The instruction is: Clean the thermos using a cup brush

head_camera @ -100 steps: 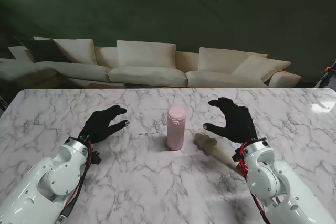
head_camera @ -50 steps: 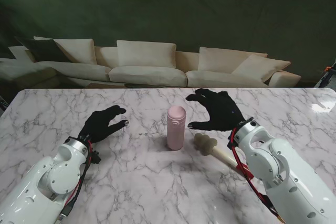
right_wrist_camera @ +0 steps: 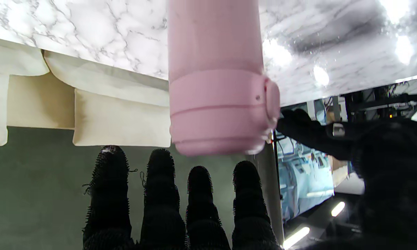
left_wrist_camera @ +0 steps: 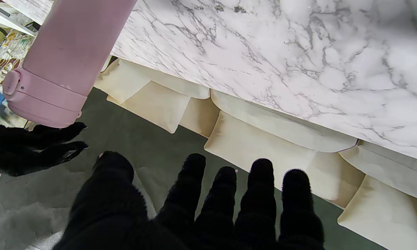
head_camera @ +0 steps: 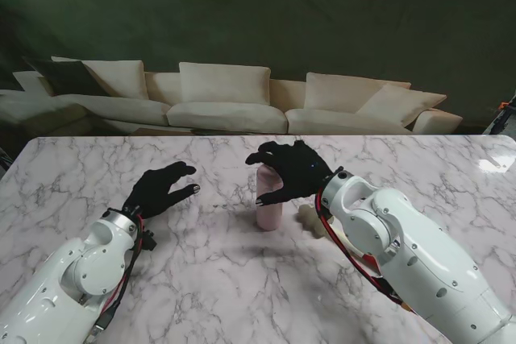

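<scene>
Taking the pink thermos [head_camera: 268,203] as landmark: nearest me and to its right, the cup brush [head_camera: 310,217] lies on the marble table [head_camera: 201,279], mostly hidden by the right arm. The right hand [head_camera: 289,171] hovers over the thermos lid, fingers spread, gripping nothing. It should lower squarely and wrap the body beneath the lid, so the upright bottle doesn't tip. Left of the thermos, the left hand [head_camera: 159,187] hovers spread, empty.
</scene>
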`<state>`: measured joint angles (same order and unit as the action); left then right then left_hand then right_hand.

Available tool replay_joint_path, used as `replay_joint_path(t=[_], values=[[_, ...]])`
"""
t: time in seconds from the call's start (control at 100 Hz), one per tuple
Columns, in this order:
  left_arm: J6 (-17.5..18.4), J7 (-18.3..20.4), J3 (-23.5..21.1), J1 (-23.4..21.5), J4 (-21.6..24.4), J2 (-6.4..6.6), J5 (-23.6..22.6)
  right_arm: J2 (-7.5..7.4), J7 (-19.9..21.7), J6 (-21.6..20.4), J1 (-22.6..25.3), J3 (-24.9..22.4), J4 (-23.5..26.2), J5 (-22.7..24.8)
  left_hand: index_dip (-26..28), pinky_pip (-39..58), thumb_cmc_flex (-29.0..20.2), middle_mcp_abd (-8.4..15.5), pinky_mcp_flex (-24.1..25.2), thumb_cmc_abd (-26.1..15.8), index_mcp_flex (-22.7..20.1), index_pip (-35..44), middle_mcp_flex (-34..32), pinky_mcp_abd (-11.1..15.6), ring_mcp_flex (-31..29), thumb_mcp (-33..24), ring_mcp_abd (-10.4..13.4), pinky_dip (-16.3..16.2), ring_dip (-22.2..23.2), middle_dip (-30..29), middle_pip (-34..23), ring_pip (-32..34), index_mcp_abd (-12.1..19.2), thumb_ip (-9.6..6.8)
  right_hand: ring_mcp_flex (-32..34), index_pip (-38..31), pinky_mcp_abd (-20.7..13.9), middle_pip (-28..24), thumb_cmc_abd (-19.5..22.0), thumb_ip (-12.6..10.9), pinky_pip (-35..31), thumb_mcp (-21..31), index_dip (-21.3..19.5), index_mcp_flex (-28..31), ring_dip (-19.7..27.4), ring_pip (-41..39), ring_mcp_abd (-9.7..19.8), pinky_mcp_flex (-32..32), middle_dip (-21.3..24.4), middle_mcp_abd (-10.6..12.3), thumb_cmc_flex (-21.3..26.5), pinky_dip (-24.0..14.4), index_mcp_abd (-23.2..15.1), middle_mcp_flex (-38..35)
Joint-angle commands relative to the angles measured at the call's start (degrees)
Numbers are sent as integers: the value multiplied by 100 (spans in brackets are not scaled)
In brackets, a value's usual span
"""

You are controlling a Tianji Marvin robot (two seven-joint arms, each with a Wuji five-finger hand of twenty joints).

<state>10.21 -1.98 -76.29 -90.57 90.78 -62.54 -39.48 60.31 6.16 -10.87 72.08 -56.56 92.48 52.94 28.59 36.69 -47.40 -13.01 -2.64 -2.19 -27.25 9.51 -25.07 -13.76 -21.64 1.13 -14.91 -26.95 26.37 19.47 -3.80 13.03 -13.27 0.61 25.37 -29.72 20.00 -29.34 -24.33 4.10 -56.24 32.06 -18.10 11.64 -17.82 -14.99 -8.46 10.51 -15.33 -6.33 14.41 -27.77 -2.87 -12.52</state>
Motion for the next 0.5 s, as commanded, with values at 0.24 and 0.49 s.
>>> replay_joint_path(t=[0.24,0.49], values=[[-39,90,36,8,-15,-2,-4,42,55,212,-469,593,-564,56,17,-192,-168,74,48,-251,129,-90,-44,-95,-47,79,-37,-95,38,-32,-29,-155,50,-9,193,-166,-232,-681,-438,134,-762,295,-116,467,-544,-947,-2,411,-261,-214,-267,-399,-201,66],[-46,103,48,15,-13,1,-8,69,113,373,-650,878,-778,-135,17,-198,-162,75,52,-254,126,-88,-34,-98,-39,82,-29,-96,36,-35,-26,-160,52,-8,652,-796,-722,-1447,-787,10,-1944,91,-616,620,-1204,-2436,193,1471,-846,-254,922,-664,-680,-128]])
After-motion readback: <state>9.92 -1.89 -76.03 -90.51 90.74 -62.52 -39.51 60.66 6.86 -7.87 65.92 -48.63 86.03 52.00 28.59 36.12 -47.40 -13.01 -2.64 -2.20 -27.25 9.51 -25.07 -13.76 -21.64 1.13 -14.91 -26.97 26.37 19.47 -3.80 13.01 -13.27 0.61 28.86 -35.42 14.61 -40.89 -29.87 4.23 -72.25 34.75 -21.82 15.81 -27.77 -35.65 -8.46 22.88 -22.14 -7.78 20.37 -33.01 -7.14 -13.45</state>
